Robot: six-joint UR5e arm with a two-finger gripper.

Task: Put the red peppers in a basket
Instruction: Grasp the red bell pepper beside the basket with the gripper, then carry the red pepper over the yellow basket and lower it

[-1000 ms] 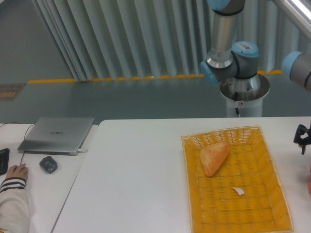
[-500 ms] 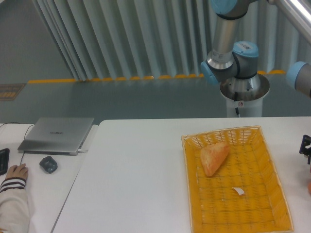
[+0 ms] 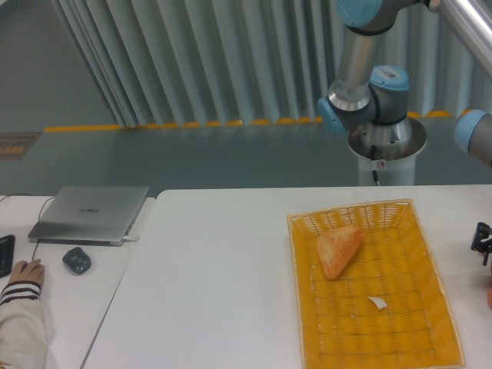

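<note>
The yellow-orange woven basket (image 3: pixel 430 307) lies on the right half of the white table. A pale orange-tan bread piece (image 3: pixel 339 249) rests in its far left part, with a small white scrap (image 3: pixel 376 303) nearer the middle. Of the red pepper only a thin red sliver (image 3: pixel 490 295) shows, at the frame's right edge beyond the basket. Just above that sliver a small black part of my gripper (image 3: pixel 483 244) pokes into view. Its fingers are cut off by the frame, so their state is hidden.
The arm's base column (image 3: pixel 387 150) stands behind the table, with grey-blue joints above it. On a side table to the left are a closed laptop (image 3: pixel 91 212), a black mouse (image 3: pixel 76 260) and a person's hand (image 3: pixel 23 273).
The black gripper part has shifted right and down along the right edge, and less of it shows now. The basket and the bread have not moved.
</note>
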